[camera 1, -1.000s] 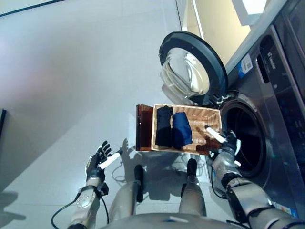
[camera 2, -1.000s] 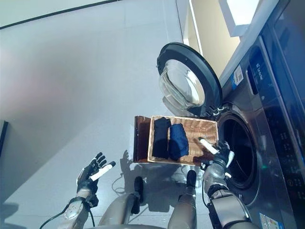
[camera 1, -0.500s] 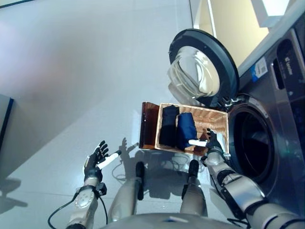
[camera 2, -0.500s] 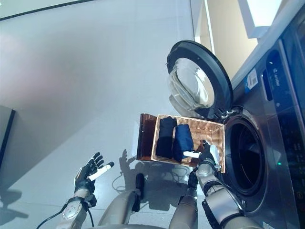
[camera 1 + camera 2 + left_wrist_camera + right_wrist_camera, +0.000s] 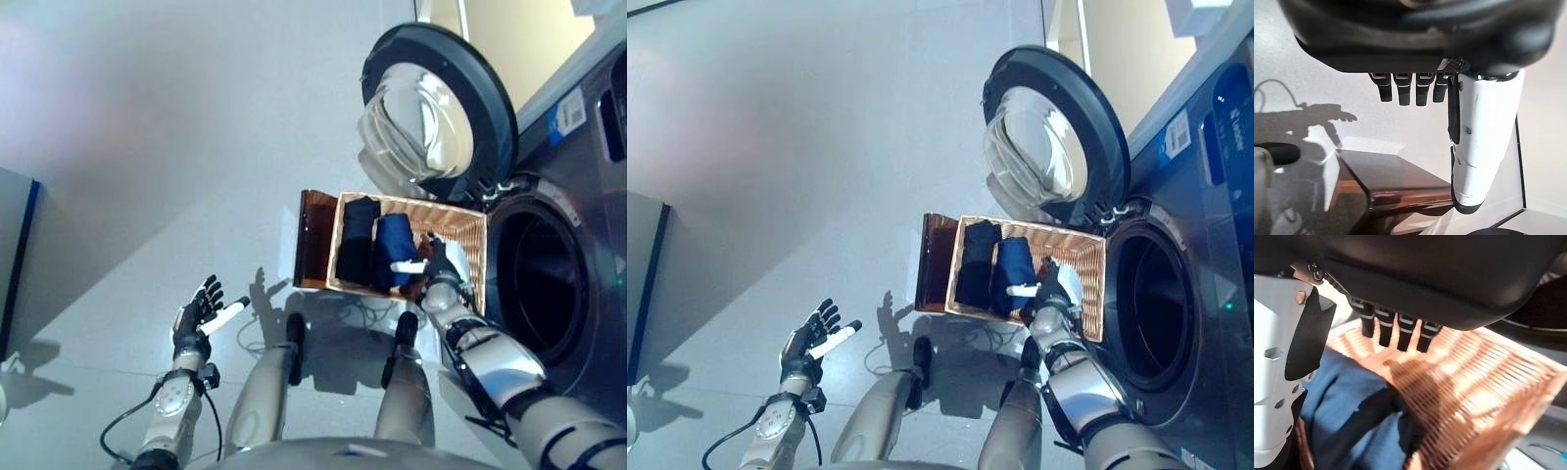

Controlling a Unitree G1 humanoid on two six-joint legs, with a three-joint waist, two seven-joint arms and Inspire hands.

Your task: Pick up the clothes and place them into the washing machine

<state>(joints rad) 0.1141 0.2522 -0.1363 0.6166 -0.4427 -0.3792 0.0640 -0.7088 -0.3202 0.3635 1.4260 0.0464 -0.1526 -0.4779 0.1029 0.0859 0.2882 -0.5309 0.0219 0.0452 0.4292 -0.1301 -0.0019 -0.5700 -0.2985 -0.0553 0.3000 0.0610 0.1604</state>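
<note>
Two folded dark clothes (image 5: 377,252) lie untouched in the wicker basket (image 5: 460,220). At their three o'clock the right hand (image 5: 438,266) hovers, fingers straight, holding nothing. The washing machine (image 5: 549,284) stands open, none loaded. The left hand (image 5: 196,318) idles spread at seven o'clock.

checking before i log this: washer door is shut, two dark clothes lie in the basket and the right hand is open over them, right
Not quite: the washer door is swung open, not shut, as the right eye view shows, with the drum opening bare beside it. The rest holds: two dark clothes lie in the basket, and the right hand is over them with fingers straight.
</note>
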